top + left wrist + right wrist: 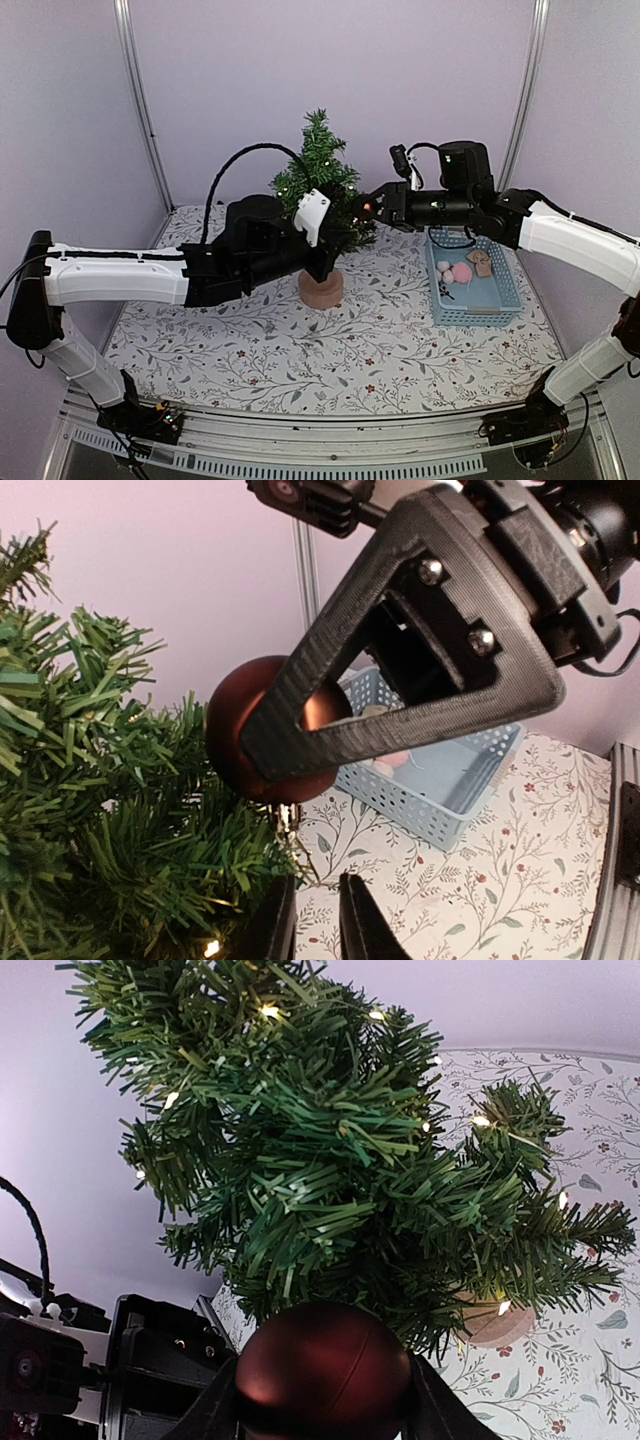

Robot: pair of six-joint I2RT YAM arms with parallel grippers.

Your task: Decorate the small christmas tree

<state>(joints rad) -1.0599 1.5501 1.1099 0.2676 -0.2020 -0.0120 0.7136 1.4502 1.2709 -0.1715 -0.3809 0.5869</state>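
On the table, left end effector hides the tree trunk

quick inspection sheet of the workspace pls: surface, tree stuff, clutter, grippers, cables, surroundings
surface: floral tablecloth, lying flat.
job's things: small christmas tree upright on its base, lights on; dark red bauble against its branches; blue basket holding a pink pompom and other ornaments.
clutter: nothing seen.
grippers: right gripper shut on the bauble; left gripper raised beside the tree, slightly open, nothing between its fingers.
cables: black cable loops high toward the tree.
surroundings: lilac walls, metal frame poles.
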